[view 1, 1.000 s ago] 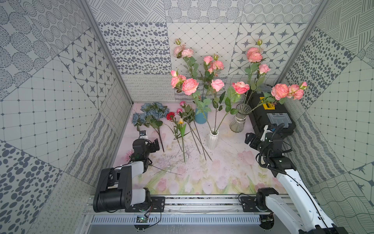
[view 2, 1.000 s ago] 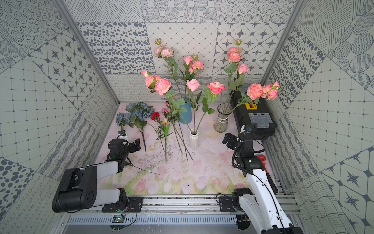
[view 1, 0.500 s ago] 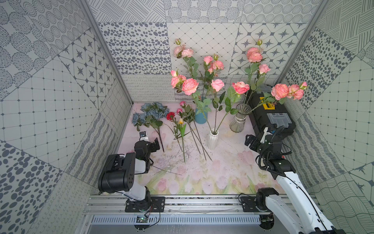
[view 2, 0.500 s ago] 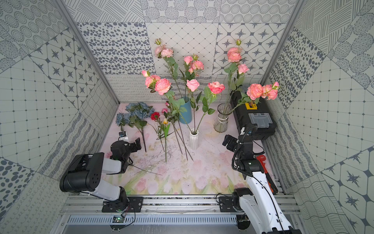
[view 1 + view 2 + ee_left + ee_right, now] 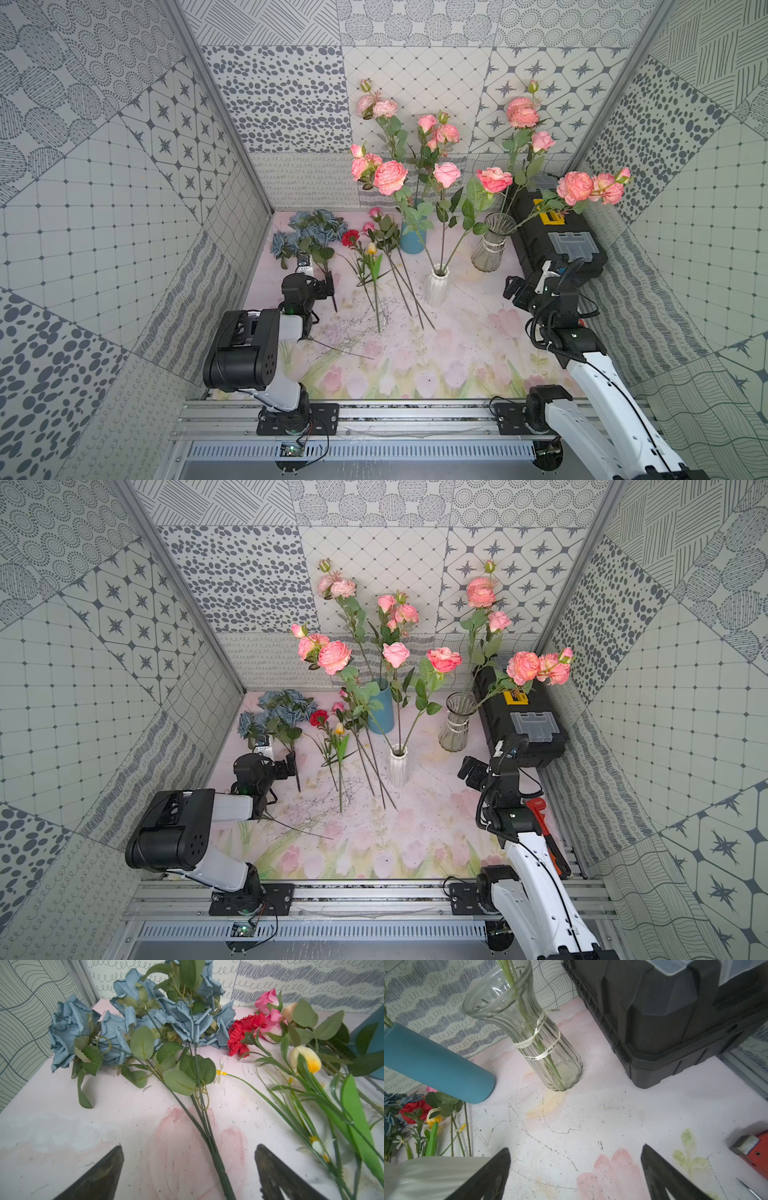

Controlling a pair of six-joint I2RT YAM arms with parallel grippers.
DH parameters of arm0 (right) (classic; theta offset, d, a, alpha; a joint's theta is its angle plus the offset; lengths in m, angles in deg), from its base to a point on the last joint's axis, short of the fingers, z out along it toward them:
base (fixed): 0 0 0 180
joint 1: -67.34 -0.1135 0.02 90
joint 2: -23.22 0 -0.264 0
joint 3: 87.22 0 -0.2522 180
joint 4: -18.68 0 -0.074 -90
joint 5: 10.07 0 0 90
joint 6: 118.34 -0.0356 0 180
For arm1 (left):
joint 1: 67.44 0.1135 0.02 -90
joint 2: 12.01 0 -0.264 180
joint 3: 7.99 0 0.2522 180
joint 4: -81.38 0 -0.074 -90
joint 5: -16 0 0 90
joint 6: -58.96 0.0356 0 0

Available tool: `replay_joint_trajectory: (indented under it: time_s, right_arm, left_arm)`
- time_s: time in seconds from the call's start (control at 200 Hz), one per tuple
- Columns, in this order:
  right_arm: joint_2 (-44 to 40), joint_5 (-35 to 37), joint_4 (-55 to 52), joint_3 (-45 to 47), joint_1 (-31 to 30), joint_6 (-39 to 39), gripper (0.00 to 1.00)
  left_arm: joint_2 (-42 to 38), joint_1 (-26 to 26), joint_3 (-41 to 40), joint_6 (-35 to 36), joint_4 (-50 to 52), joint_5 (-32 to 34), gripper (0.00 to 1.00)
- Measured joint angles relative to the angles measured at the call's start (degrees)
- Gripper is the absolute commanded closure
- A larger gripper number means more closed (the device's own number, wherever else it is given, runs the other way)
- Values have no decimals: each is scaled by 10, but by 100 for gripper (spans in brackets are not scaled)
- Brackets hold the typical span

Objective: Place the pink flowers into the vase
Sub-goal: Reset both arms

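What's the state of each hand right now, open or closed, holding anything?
Left hand: open, holding nothing; the blue-grey flowers' stem runs through the gap, ungripped.
Right hand: open, holding nothing.

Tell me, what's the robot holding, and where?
Nothing. The left gripper is open over the blue flowers' stem; the right gripper is open and empty.

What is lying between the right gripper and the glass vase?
Only bare, scratched mat separates the right gripper from the glass vase, as the right wrist view shows.
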Motion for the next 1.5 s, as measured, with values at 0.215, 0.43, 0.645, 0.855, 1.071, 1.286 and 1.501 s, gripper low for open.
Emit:
replay_joint_trajectory:
  time_s: [0.215,0.43,0.645,0.855,1.071,1.286,1.501]
  right_arm:
    - [1,19,9,-3,3,23,2]
    - [47,46,30,-40,11,41,2]
    - [72,65,71,-44,23,54,2]
    - [106,76,117,-44,32,62,2]
    - [150,79,199,-33,54,73,2]
    - [150,73,308,28,72,92,2]
    - [131,60,368,94,73,143,2]
  left_arm:
    - [0,-1,0,4,10,0,2]
    - [0,-1,0,9,12,0,2]
    - [0,-1,0,11,12,0,2]
    - [0,-1,0,11,12,0,2]
    - [0,-1,0,11,12,0,2]
    - [0,-1,0,11,12,0,2]
    - [0,-1,0,11,12,0,2]
